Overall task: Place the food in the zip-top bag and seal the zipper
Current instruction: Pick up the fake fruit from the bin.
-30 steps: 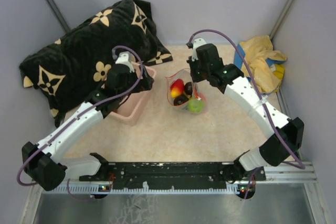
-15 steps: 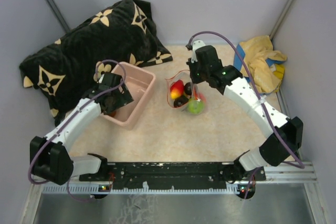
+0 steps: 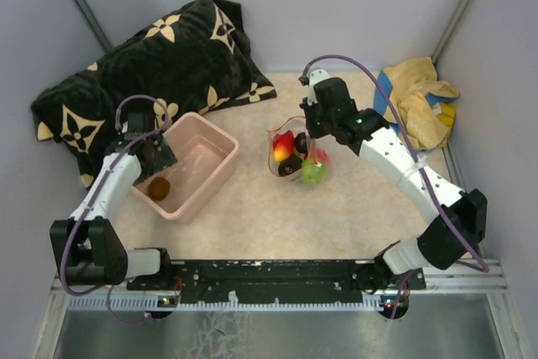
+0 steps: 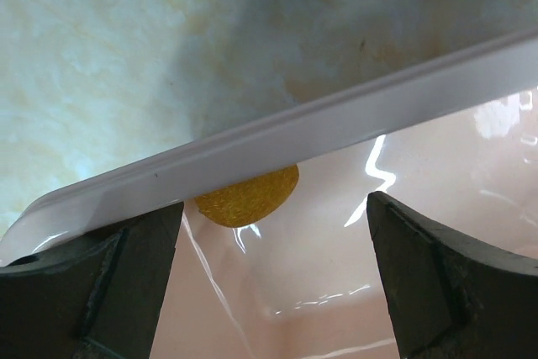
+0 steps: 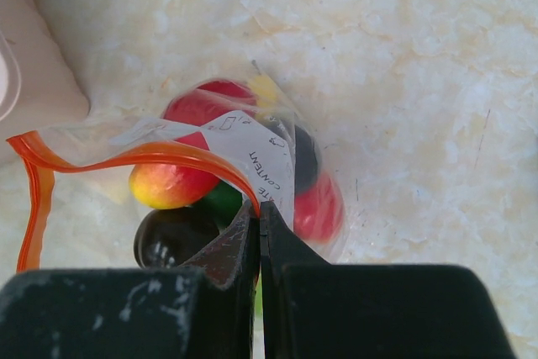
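Observation:
The zip-top bag (image 3: 296, 157) stands open at mid-table with several pieces of food inside: a red-yellow fruit (image 5: 172, 182), a dark brown one (image 5: 168, 237), a red one (image 5: 319, 208) and a green one (image 5: 220, 201). My right gripper (image 5: 260, 212) is shut on the bag's orange-red zipper (image 5: 134, 157) at the rim and holds the mouth up. Over the left corner of the pink tub (image 3: 206, 136), my left gripper (image 3: 158, 159) is open and holds nothing. One yellow-brown food piece (image 4: 248, 195) lies in the tub, partly hidden under its rim (image 4: 294, 136).
A black cushion with a cream flower pattern (image 3: 143, 65) lies at the back left, touching the tub's far side. A yellow cloth (image 3: 420, 98) is bunched at the back right. Grey walls close in on both sides.
My left arm has swung left and down, from the tub's right end to its left corner, and the tub has shifted left with it. The right gripper has kept its hold on the bag.

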`<state>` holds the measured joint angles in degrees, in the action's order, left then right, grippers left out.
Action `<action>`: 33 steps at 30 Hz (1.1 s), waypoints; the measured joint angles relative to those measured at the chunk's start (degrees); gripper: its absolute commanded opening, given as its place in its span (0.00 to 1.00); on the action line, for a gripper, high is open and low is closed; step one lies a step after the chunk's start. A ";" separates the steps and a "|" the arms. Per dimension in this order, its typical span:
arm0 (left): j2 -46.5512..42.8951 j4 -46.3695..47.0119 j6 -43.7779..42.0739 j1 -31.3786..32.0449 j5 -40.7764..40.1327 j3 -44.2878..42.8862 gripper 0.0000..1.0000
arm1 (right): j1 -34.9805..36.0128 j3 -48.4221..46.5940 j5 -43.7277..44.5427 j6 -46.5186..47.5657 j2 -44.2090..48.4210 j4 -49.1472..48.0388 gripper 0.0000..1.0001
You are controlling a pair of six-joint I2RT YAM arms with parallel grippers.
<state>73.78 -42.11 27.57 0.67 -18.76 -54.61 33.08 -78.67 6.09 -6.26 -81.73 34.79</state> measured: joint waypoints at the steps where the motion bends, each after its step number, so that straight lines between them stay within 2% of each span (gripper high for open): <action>1: 0.22 0.72 -0.72 -0.52 -0.11 -0.02 0.95 | 0.00 0.09 0.02 0.00 0.02 -0.02 0.00; 5: 2.08 3.72 -2.91 -1.07 0.48 -0.57 0.95 | 0.00 0.72 0.09 0.00 0.26 -0.07 0.00; 10: 8.44 7.56 -5.44 -1.07 3.15 -4.28 0.94 | 0.00 1.03 0.20 0.00 0.37 -0.09 0.00; 16: 15.93 5.40 -5.31 -0.96 2.80 -10.32 0.95 | 0.00 1.05 1.03 0.04 0.39 -0.07 0.00; 23: 14.75 1.97 -5.33 -0.26 -2.71 -9.09 0.96 | -0.48 1.05 1.38 0.04 0.39 -0.09 0.00; 33: 14.01 3.37 -0.76 0.33 -6.78 -2.64 0.98 | -0.63 1.05 1.36 0.04 0.39 -0.17 0.00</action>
<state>87.79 -38.74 26.81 0.99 -25.54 -57.25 32.45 -77.62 7.44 -6.22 -81.34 34.61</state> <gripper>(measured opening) 0.983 0.009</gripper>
